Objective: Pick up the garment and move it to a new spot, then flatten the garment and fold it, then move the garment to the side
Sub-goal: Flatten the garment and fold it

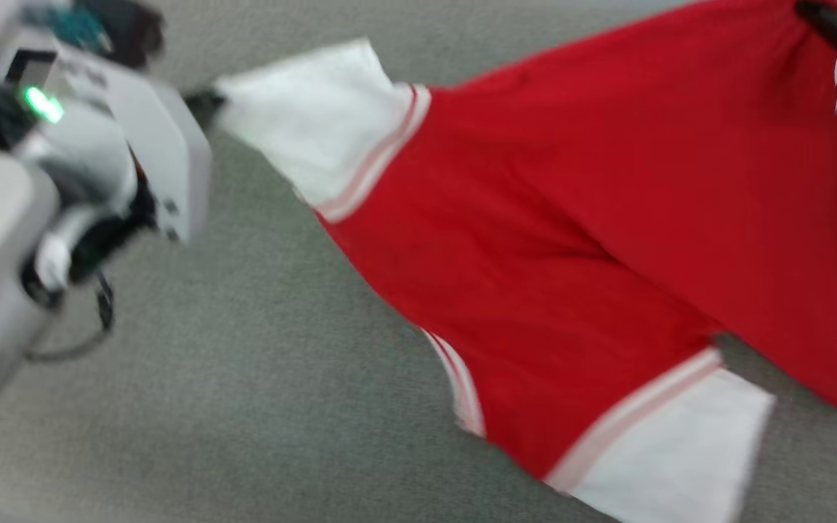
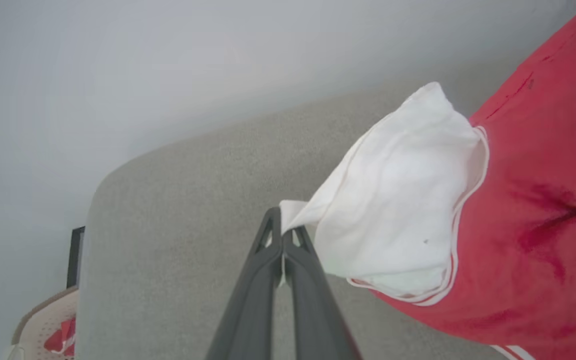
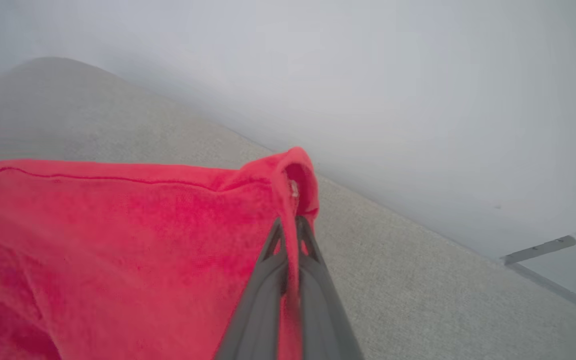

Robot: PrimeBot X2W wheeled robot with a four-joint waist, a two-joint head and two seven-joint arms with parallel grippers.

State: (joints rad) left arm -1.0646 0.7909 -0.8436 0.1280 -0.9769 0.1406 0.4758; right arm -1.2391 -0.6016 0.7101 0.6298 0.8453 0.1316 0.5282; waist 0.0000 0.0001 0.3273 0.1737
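The garment (image 1: pixel 571 218) is red with white short sleeves and hangs stretched between my two grippers over the grey padded surface (image 1: pixel 244 399). My left gripper (image 1: pixel 202 106) is shut on the tip of one white sleeve (image 1: pixel 317 123). In the left wrist view the dark fingers (image 2: pixel 268 260) pinch that sleeve's corner, and the garment (image 2: pixel 543 200) spreads to the right. At the top right, my right gripper (image 1: pixel 817 13) is shut on the red edge. In the right wrist view the garment (image 3: pixel 118 225) bunches over the closed right gripper (image 3: pixel 292 227). The other white sleeve (image 1: pixel 673 450) trails at the lower right.
The grey surface (image 2: pixel 178 210) has a rounded corner and ends against a pale wall (image 2: pixel 118 75). A perforated beige basket (image 2: pixel 43 320) holding red cloth sits beyond the surface's edge. A grey bar (image 3: pixel 538 248) lies past the far edge.
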